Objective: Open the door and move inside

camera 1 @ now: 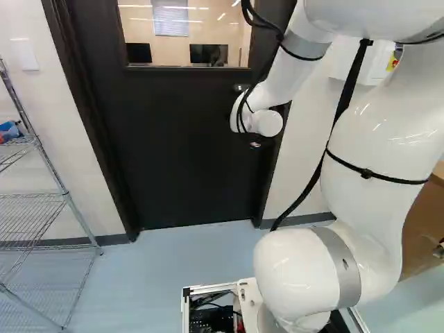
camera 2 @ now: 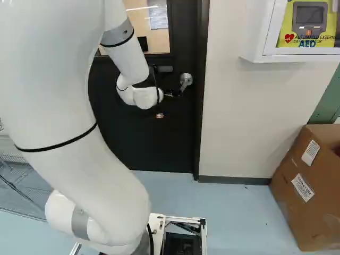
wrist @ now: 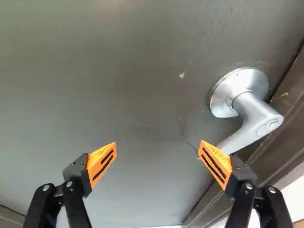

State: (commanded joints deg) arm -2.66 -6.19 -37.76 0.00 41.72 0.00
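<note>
In the right base view my gripper (camera 2: 169, 104) is at the dark door (camera 2: 143, 138), beside the silver lever handle (camera 2: 186, 80). The wrist view shows the gripper (wrist: 158, 144) open, its orange-padded fingers wide apart with only door surface (wrist: 142, 95) between them. The handle (wrist: 254, 114) lies outside this gap, by one finger. Its lever slants from the round plate toward that finger, whose pad (wrist: 216, 161) overlaps the lever's end; contact cannot be told. The door (camera 1: 180, 146) stands closed in its frame, with a window in its upper part. The arm hides the handle in the left base view.
A wire shelf (camera 1: 41, 194) stands left of the door. Right of it a white defibrillator cabinet (camera 2: 268, 53) hangs on the wall, and a cardboard box (camera 2: 303, 186) sits on the floor. The door frame (wrist: 285, 123) runs close beside the handle. Blue floor (camera 1: 173, 257) lies before the door.
</note>
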